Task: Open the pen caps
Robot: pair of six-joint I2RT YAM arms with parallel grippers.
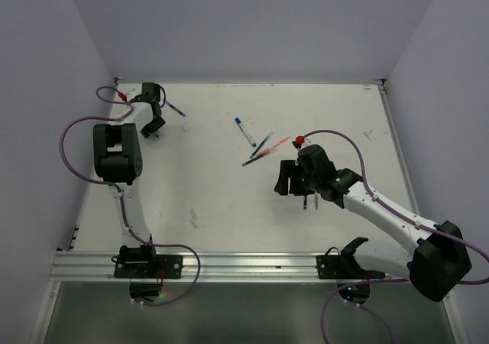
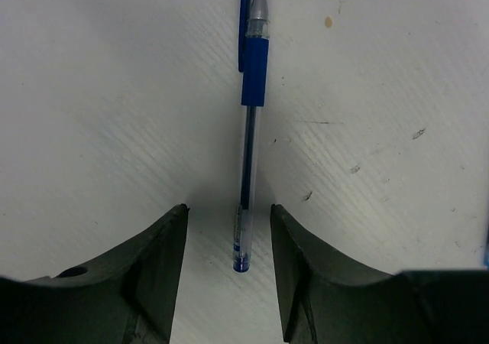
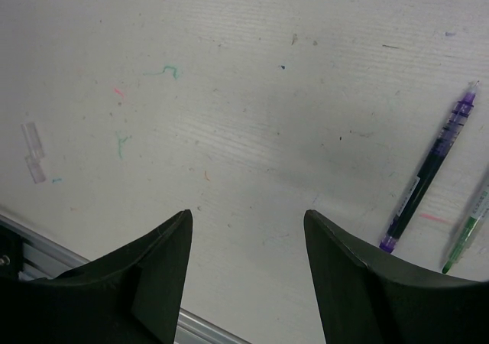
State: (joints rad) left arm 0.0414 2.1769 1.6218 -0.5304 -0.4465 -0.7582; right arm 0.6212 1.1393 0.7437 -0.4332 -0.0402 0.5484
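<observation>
A blue stick pen (image 2: 248, 160) lies on the white table, pointing away between my left gripper's open fingers, with its tail end level with the fingertips. It has a blue grip and a silver cone at the far end. A blue strip (image 2: 242, 30) runs beside the cone; I cannot tell if it is a cap. In the top view this pen (image 1: 176, 108) is at the far left by my left gripper (image 1: 160, 102). Several more pens (image 1: 260, 145) lie mid-table, beyond my right gripper (image 1: 285, 177), which is open and empty over bare table.
A purple pen (image 3: 432, 168) and a green pen (image 3: 467, 233) lie to the right of the right fingers. The metal front rail (image 3: 46, 241) shows at lower left, near small clear plastic bits (image 3: 32, 153). White walls (image 1: 76, 46) enclose the table on three sides.
</observation>
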